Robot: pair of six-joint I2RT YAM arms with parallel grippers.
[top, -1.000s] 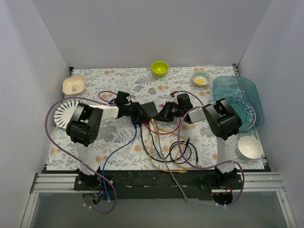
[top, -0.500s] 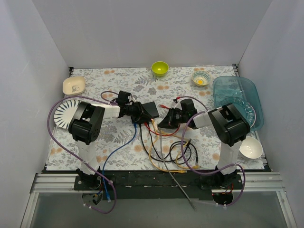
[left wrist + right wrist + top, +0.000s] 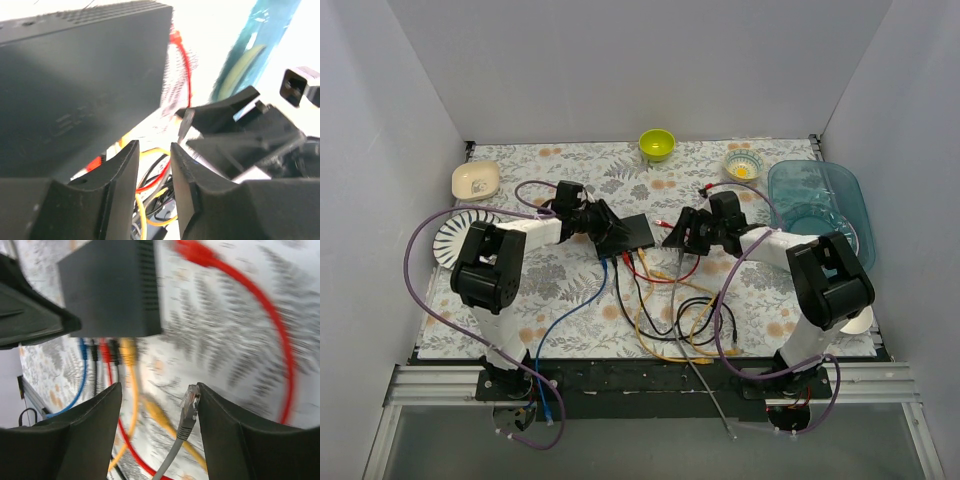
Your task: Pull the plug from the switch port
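cables first, at the near edge: a grey cable [image 3: 692,360] is seen running up from between the arm bases, across loops of yellow cable [image 3: 645,335] and black cable [image 3: 715,325] spread on the flowered table [image 3: 570,290]. a blue cable [image 3: 582,305] is laid alongside on the left. further in, blue, black, red and yellow plugs are seated in a row in the near face of the switch [image 3: 632,232], which is lying flat mid-table. the grey plug [image 3: 189,407] is out of the port. it is caught in the right wrist view short of the switch, in the gap of the right gripper [image 3: 157,386], close against one finger; whether it is touched cannot be told. those fingers are spread wide, clamped on nothing. the left gripper [image 3: 152,147] is set at the switch's left end, its fingers parted by only a narrow slit, nothing pinched there, cables seen through it. the two grippers are faced toward each other across the switch. just past the switch a loose red cable [image 3: 260,305] is curved over the table. at the far edge a green bowl [image 3: 656,144] and a small patterned bowl [image 3: 743,166] are picked out, with a blue tub [image 3: 820,210] to the right and a tan dish [image 3: 476,179] to the left.
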